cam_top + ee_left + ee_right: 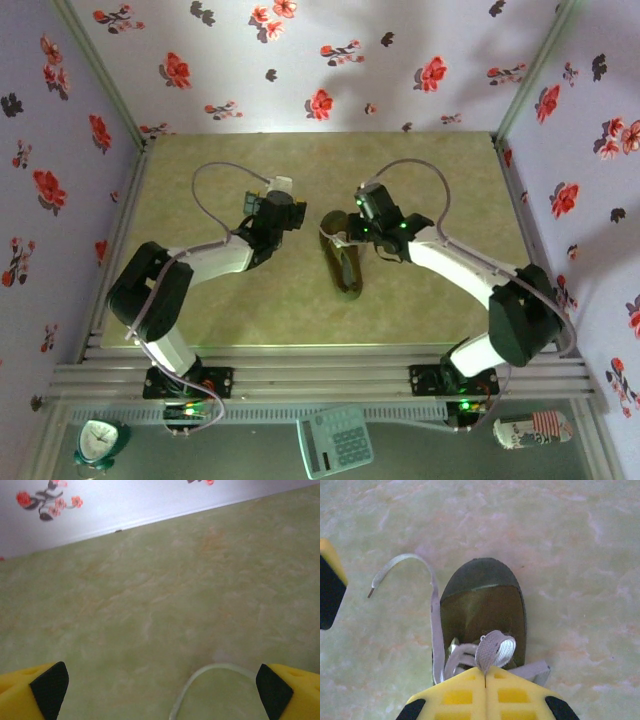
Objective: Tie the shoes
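The shoe (482, 602) is a small olive-brown sneaker lying on the green table, its rounded toe pointing away in the right wrist view. My right gripper (485, 672) is shut on a loop of the white lace (496, 647) over the shoe's tongue. A free lace end (402, 562) curves off to the left. My left gripper (160, 690) is open wide, its black pads (47, 690) far apart, and a bend of lace (212, 669) lies on the table between them. From above, the shoe (345, 268) lies between the left gripper (290, 213) and the right gripper (338, 228).
Floral walls (320, 70) enclose the table on three sides. One finger of the left gripper (329, 587) shows at the left edge of the right wrist view. A clock (100, 440), a calculator (335, 440) and a can (530, 430) lie in front of the arm bases.
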You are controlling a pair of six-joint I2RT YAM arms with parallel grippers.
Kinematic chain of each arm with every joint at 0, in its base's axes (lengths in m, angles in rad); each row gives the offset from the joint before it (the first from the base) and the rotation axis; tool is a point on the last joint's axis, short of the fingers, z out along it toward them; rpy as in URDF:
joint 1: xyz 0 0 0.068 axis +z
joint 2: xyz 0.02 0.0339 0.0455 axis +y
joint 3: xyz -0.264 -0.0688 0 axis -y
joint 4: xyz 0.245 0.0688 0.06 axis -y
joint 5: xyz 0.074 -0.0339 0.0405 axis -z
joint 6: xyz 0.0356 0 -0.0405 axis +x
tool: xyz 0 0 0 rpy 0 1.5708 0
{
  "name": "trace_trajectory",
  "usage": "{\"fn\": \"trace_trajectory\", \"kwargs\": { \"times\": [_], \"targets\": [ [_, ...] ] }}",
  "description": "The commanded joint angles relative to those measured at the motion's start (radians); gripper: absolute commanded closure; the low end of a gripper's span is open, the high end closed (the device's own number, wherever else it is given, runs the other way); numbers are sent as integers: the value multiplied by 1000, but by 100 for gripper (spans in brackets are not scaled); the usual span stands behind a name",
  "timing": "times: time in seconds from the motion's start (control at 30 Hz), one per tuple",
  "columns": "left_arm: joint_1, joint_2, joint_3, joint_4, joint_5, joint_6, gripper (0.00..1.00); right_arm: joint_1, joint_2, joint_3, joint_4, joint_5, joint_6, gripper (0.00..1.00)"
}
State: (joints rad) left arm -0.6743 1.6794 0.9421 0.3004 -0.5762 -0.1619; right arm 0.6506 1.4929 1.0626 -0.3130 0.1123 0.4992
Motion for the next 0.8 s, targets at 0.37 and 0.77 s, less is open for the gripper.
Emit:
{"fn": "trace_trajectory", "kwargs": {
  "times": [0.37, 0.77],
  "targets": [
    [64, -148, 156, -606, 19, -488, 0, 71, 122, 145, -26, 95, 42, 100],
    [50, -200, 178, -721, 73, -550, 0, 157, 146, 198, -140, 366, 101, 100]
  ]
}}
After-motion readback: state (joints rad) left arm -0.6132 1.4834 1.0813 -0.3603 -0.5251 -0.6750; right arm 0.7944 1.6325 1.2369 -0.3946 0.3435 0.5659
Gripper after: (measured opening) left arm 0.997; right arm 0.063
